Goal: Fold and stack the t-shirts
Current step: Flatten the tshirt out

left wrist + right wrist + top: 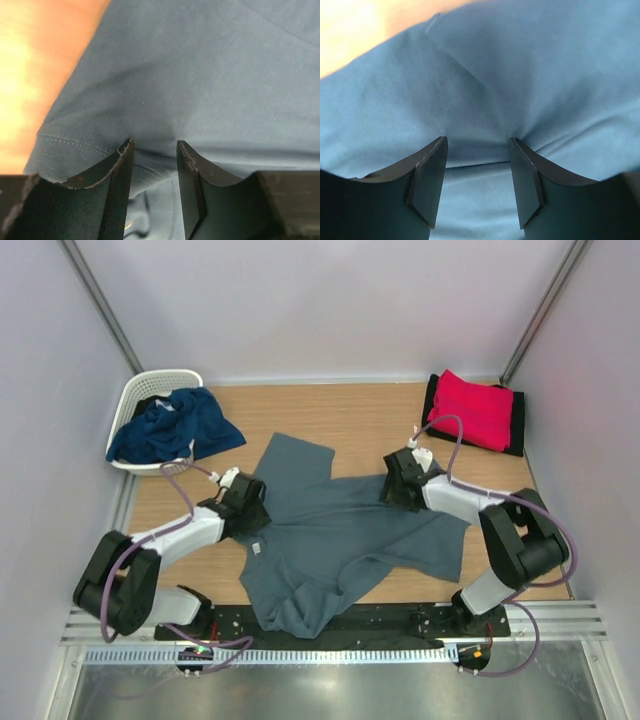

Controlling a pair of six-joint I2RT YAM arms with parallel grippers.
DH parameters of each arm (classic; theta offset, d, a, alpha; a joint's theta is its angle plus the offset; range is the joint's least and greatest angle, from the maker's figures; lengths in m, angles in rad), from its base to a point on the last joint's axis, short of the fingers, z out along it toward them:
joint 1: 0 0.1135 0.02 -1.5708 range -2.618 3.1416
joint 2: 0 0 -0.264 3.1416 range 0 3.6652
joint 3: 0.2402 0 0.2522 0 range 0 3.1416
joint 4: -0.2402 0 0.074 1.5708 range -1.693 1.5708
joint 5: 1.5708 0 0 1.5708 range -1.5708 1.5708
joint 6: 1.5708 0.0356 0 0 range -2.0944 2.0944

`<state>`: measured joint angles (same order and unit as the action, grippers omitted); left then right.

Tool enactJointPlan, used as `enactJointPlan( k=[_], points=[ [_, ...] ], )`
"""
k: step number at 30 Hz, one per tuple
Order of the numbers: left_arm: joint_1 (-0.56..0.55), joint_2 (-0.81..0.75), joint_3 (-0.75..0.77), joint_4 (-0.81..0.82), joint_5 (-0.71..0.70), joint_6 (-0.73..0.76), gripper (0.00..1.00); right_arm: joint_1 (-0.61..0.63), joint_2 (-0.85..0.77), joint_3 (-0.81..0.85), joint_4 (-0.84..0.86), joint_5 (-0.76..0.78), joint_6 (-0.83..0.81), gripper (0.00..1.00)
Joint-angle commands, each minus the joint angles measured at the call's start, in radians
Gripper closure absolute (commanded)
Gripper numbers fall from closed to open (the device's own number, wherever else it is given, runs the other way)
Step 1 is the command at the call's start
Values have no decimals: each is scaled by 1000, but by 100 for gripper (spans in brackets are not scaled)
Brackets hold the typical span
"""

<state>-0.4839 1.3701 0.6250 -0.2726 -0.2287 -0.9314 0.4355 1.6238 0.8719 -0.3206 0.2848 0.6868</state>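
Between left hand (155, 145) fingers: slate grey-blue t-shirt (350, 540) hem. Right hand (479, 140) straddles puckered cloth. Both half-wide, not clamped, probably placed to pinch edges for folding.

No legible text anywhere, white neck tag (258, 551) of the grey-blue t-shirt (350, 532) too small.

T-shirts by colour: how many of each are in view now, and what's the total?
Slate grey-blue t-shirt: 1
Red t-shirt: 1
Black t-shirt: 1
Navy blue t-shirt: 1
Total: 4
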Motion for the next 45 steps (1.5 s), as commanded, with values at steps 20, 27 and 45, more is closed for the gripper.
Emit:
enactJointPlan(
  k=[20,27,45],
  points=[
    [4,-343,223,-335,-87,235,45,-61,-76,378,-414,167,-41,30],
    [10,-126,427,-326,-43,276,43,-124,138,443,-281,192,-69,38],
    [79,-59,386,-281,2,287,41,-118,289,406,-255,116,-40,64]
  ],
)
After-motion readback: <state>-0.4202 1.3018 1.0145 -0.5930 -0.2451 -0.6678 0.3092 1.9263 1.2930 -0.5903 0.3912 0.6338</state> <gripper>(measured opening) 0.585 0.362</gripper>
